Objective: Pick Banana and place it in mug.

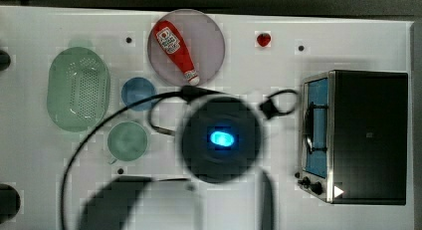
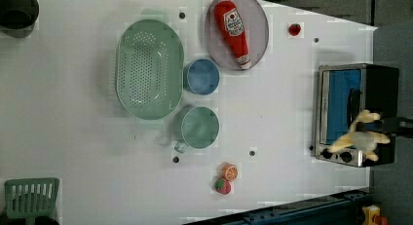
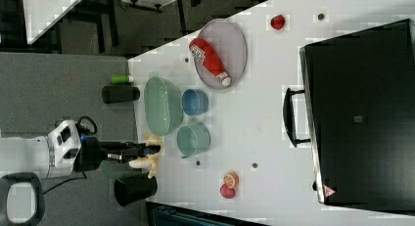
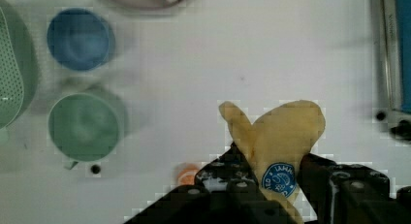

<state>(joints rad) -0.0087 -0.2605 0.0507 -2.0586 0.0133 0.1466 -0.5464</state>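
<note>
A pale yellow banana (image 4: 278, 136) with a blue sticker is clamped between my gripper's (image 4: 274, 171) black fingers, high above the white table. In the left view the banana (image 2: 359, 136) hangs in front of the toaster oven, with the gripper (image 2: 376, 129) reaching in from the left view's right. In the right view the banana (image 3: 149, 157) and gripper (image 3: 142, 150) sit off the table's edge. The pale-green mug (image 4: 85, 128) stands upright and empty; it is also the mug (image 1: 128, 140) in the top view, the mug (image 2: 199, 127) in the left view, and the mug (image 3: 192, 139) in the right view.
A blue cup (image 2: 201, 76) stands beside the mug, next to a large green perforated basket (image 2: 148, 69). A grey plate (image 2: 258, 25) carries a red ketchup bottle (image 2: 233, 32). A toaster oven (image 1: 356, 135) takes up one end. Toy fruits (image 2: 226, 178) lie near the table edge.
</note>
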